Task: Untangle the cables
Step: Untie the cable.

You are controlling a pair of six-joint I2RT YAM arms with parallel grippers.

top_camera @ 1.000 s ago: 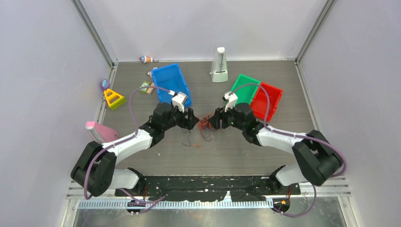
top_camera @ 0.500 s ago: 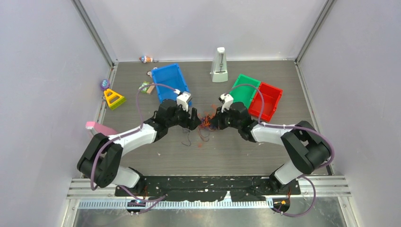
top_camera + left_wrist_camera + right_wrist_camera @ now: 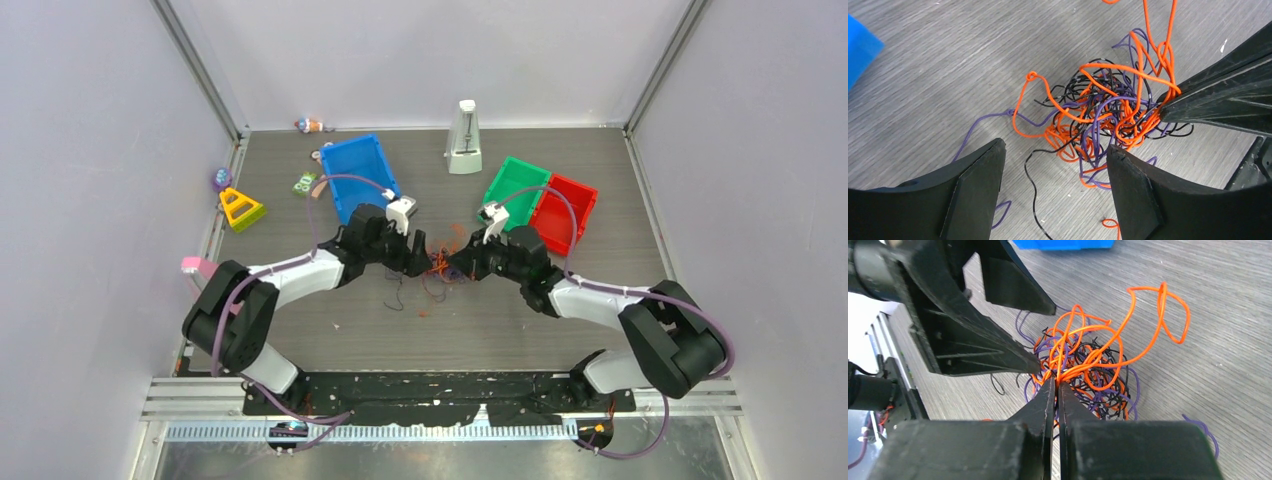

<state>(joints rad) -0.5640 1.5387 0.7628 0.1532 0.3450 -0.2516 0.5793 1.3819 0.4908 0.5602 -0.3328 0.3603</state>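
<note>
my right jaws are pressed together, pinching a few orange strands at one side of the cables (image 3: 1088,367). the strands run straight into the tips and fan out from there into the clump. my left jaws are spread wide and hold nothing. they sit low on the opposite side of the clump, and in the left wrist view the tangle lies just beyond the two black tips, with its lowest purple and orange loops reaching into the gap between them. i cannot tell whether either tip touches a strand.

the cables are one knotted clump of orange, purple and black strands lying on the grey wood-grain surface (image 3: 500,335), about at its middle, between my left arm (image 3: 300,280) and my right arm (image 3: 590,298). a tall orange loop stands up from the strands at the tips of my right jaws. a purple strand and a black strand trail out of the clump across the surface toward the near edge, and a short orange bit lies apart from it there.

toward the far edge sit a blue bin (image 3: 362,178) on the left and, on the right, a green bin (image 3: 518,185) touching a red bin (image 3: 565,210). a white tapered object (image 3: 463,138) stands between them at the far edge. a yellow triangle (image 3: 240,208) lies near the left edge.
</note>
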